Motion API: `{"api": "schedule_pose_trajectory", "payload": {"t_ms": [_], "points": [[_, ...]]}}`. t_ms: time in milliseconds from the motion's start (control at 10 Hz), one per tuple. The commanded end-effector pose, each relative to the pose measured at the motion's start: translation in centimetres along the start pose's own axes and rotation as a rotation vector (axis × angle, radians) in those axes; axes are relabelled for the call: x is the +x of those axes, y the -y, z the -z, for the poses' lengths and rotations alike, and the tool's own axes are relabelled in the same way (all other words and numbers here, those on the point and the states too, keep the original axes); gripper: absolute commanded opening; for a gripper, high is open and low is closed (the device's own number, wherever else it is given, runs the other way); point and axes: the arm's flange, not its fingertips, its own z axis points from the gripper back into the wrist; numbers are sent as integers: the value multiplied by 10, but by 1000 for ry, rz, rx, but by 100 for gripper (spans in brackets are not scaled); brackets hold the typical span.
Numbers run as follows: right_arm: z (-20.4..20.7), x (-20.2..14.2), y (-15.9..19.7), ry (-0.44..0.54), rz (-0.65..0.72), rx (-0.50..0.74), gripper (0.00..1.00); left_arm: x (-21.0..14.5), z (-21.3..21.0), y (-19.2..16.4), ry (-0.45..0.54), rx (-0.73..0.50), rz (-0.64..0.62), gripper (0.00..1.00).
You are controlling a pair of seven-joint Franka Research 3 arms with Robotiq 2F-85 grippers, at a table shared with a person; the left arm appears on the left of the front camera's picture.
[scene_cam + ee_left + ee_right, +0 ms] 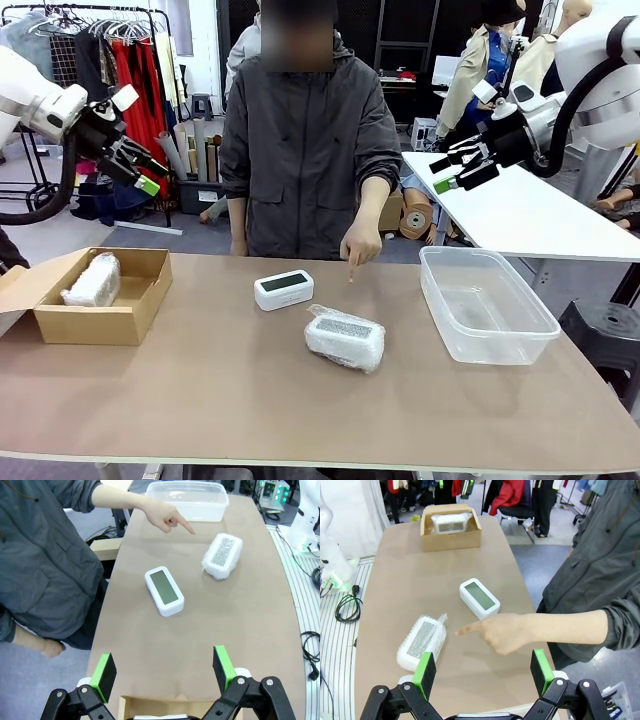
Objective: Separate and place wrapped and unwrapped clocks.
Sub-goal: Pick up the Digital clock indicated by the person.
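A bare white clock (284,289) with a grey-green screen lies mid-table, also in the wrist views (164,590) (479,598). Just in front of it lies a clock wrapped in bubble plastic (345,339) (222,555) (421,642). Another wrapped clock (93,281) (449,523) rests inside the cardboard box (132,318) (451,541) at the left. The person's hand (361,243) (167,517) (501,632) points a finger down at the table beside the bare clock. My left gripper (143,170) (166,672) hangs open, high above the box. My right gripper (448,170) (485,671) is open too, high over the right side.
A clear plastic tub (486,338) (186,500) stands empty at the table's right. The person stands at the far edge in a dark jacket. A white side table (520,215) is behind the right end. Bare tabletop lies in front of the clocks.
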Motion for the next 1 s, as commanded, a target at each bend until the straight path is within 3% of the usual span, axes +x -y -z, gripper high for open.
{"api": "schedule_pose_trajectory", "payload": {"t_ms": [0,900], "points": [[-1,2,0,1,-3,-4,100,-1,1,6,-6,8,12,100],[1,8,-1,-29,-4,42,100,-1,1,6,-6,8,12,100]]}}
